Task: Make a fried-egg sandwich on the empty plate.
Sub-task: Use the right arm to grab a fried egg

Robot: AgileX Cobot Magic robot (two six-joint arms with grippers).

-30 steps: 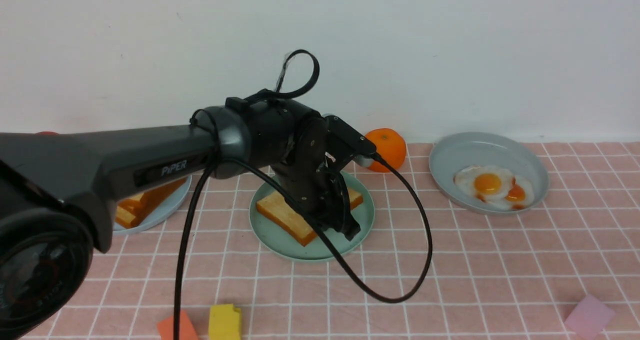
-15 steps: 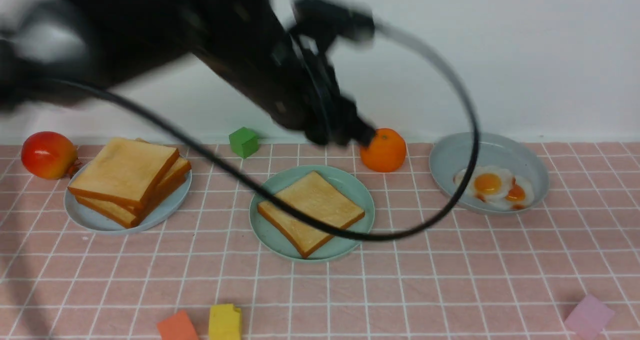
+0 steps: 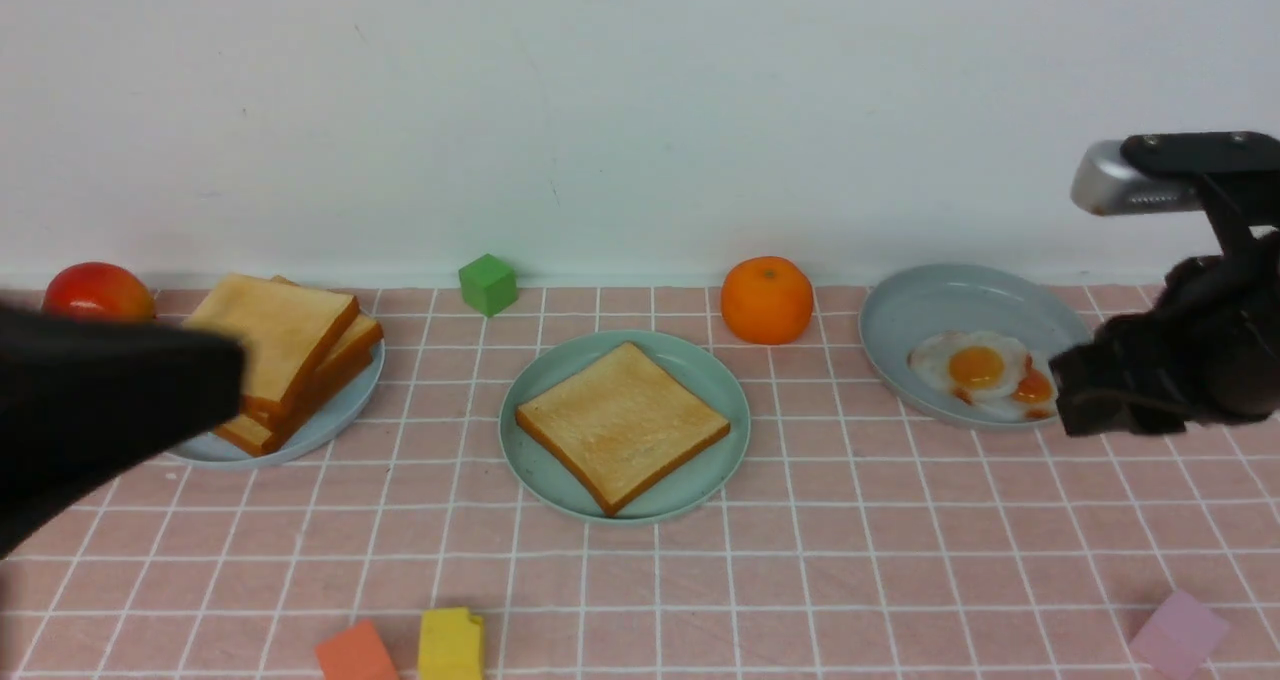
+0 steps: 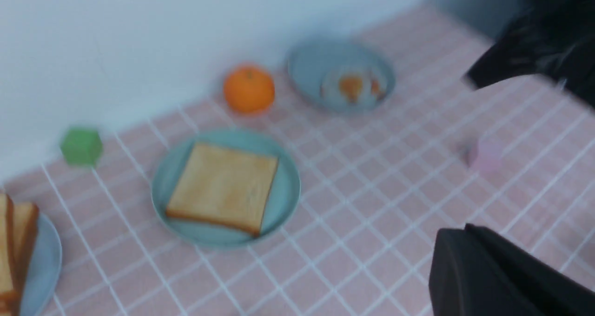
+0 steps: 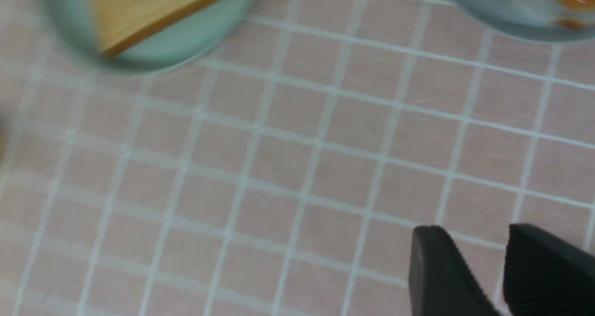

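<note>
One golden toast slice [image 3: 622, 424] lies flat on the mint-green plate [image 3: 540, 470] in the middle of the cloth. More toast slices [image 3: 285, 340] are stacked on a grey-blue plate [image 3: 330, 422] at the left. The fried egg with the yellow-orange yolk [image 3: 975, 365] lies in the right grey-blue plate [image 3: 960, 295], touching a smaller egg [image 3: 1032, 388]. My right gripper [image 3: 1075, 398] hovers just right of that plate, open and empty [image 5: 474, 232]. My left gripper [image 4: 466, 227] is shut on nothing, well away from the toast; its arm [image 3: 110, 410] is a dark blur at the left.
An orange [image 3: 767, 299] and a green cube [image 3: 488, 284] sit by the back wall. A red apple [image 3: 98, 292] is at the far left. Orange [image 3: 355, 653] and yellow [image 3: 450, 644] blocks lie at the front edge, and a pink block [image 3: 1178, 632] at the front right.
My left arm lifted off the toast on the mint-green plate, swung back to the left and shut its jaws empty. My right arm has come into view beside the egg plate.
</note>
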